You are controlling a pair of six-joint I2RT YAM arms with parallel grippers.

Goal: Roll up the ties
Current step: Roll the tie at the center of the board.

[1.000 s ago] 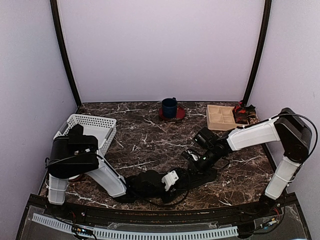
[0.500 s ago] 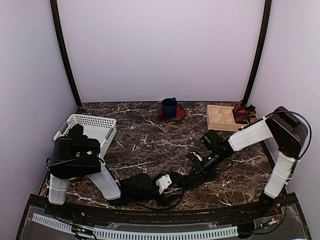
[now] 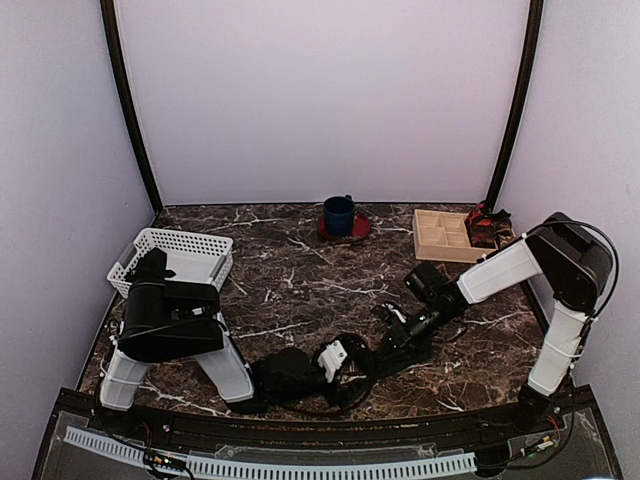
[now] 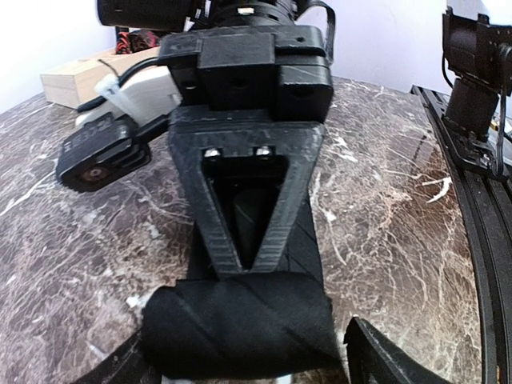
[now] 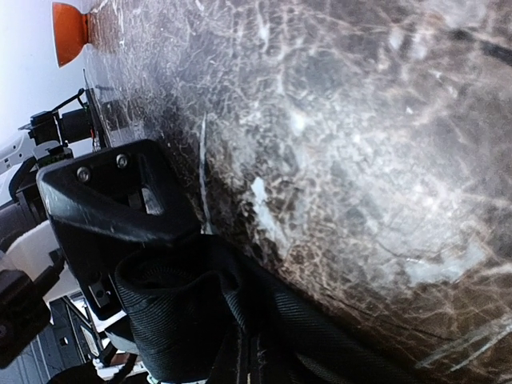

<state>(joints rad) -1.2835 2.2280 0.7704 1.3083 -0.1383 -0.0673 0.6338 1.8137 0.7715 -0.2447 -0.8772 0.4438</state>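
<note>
One of the ties lies near the table's front middle. Its near end is rolled into a small black coil (image 4: 240,324) and its flat strip (image 4: 308,240) runs away under the right arm. My left gripper (image 4: 244,352) (image 3: 342,358) is open around the coil, with a gap showing between the coil and the right-hand finger (image 4: 384,356). My right gripper (image 4: 248,260) (image 3: 388,340) is shut, its tips resting on the strip just behind the coil. In the right wrist view the coil (image 5: 172,320) fills the lower left, next to my right gripper (image 5: 248,360).
A white basket (image 3: 175,262) stands at the left beside the left arm. At the back stand a blue cup (image 3: 339,213) on a red saucer and a wooden compartment tray (image 3: 443,235), with a red and black object (image 3: 488,225) next to it.
The left jaws have widened around the coil and the left arm has shifted slightly to the right. The right gripper stays shut on the strip, and its arm has shifted a little.
</note>
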